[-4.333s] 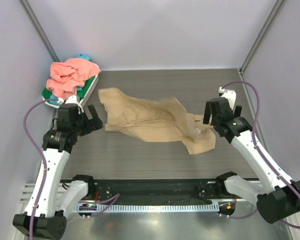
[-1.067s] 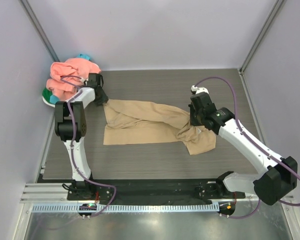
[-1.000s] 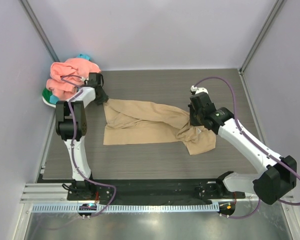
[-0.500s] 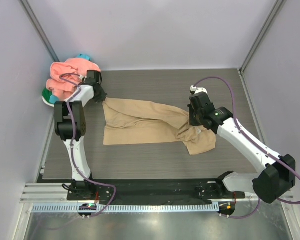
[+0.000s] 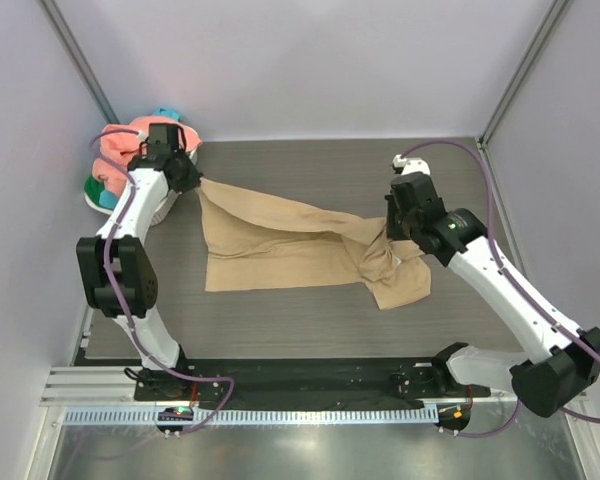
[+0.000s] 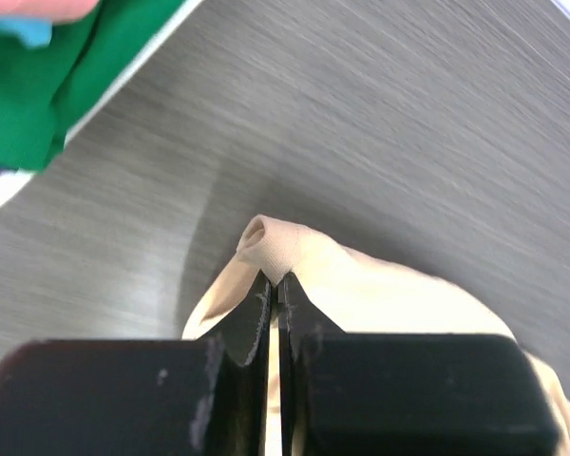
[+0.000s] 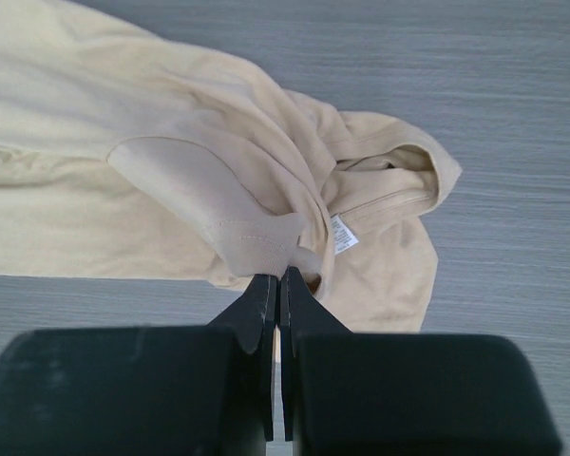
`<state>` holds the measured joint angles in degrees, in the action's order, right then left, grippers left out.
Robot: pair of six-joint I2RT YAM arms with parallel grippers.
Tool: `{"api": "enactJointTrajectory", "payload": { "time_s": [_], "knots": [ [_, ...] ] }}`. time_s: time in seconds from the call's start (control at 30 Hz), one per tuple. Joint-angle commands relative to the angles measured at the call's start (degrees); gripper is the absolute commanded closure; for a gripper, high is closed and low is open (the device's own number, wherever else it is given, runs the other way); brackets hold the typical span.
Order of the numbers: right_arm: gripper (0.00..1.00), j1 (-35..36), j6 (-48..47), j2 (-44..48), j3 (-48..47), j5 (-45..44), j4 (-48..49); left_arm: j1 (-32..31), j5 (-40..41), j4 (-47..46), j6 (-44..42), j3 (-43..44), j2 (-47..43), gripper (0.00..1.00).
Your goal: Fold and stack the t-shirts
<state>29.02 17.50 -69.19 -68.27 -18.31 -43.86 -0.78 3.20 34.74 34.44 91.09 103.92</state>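
Observation:
A tan t-shirt (image 5: pixel 290 245) lies crumpled across the middle of the dark table. My left gripper (image 5: pixel 192 180) is shut on its far left corner (image 6: pixel 271 249), lifted off the table. My right gripper (image 5: pixel 392 233) is shut on a fold near the right end, close to the collar with its white label (image 7: pixel 343 233). The cloth (image 7: pixel 171 199) sags between the two grips. A salmon pink t-shirt (image 5: pixel 125 150) sits heaped at the back left on a green one (image 6: pixel 47 85), with a bit of teal (image 5: pixel 168 113) behind.
The heap rests in a white basket (image 5: pixel 105 203) against the left wall. Grey walls close in the table on three sides. Bare dark table (image 5: pixel 310 320) shows in front of the tan shirt, and the arm bases' rail (image 5: pixel 310 385) runs along the near edge.
My left gripper closed on the tan shirt's left corner and pulled it up and back-left toward the heap. My right gripper, still shut on the cloth, shifted slightly right and lifted.

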Motion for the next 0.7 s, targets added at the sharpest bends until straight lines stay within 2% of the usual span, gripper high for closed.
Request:
{"api": "enactJointTrajectory", "payload": {
  "time_s": [0.0,0.1,0.2,0.47,0.67],
  "knots": [
    [0.99,-0.4,0.2,5.4,-5.7,-3.7,-2.5,0.5,-5.0,4.0,-0.9,-2.4,-7.9,1.0],
    [0.99,-0.3,0.0,10.3,-9.2,-6.4,-4.2,0.4,-6.6,4.5,-2.0,-5.5,-14.2,1.0],
    [0.99,-0.4,-1.4,16.9,-12.7,-6.1,-4.7,0.4,-7.6,6.3,-3.8,-6.5,-24.2,1.0],
    [0.99,-0.4,-10.0,30.9,-21.9,1.9,-2.4,0.4,-8.1,8.2,-7.5,-5.7,-52.8,1.0],
    [0.99,-1.0,-11.8,38.5,-26.8,10.3,1.8,0.4,-14.7,5.9,-9.2,-1.0,-64.6,1.0]
  ]
}}
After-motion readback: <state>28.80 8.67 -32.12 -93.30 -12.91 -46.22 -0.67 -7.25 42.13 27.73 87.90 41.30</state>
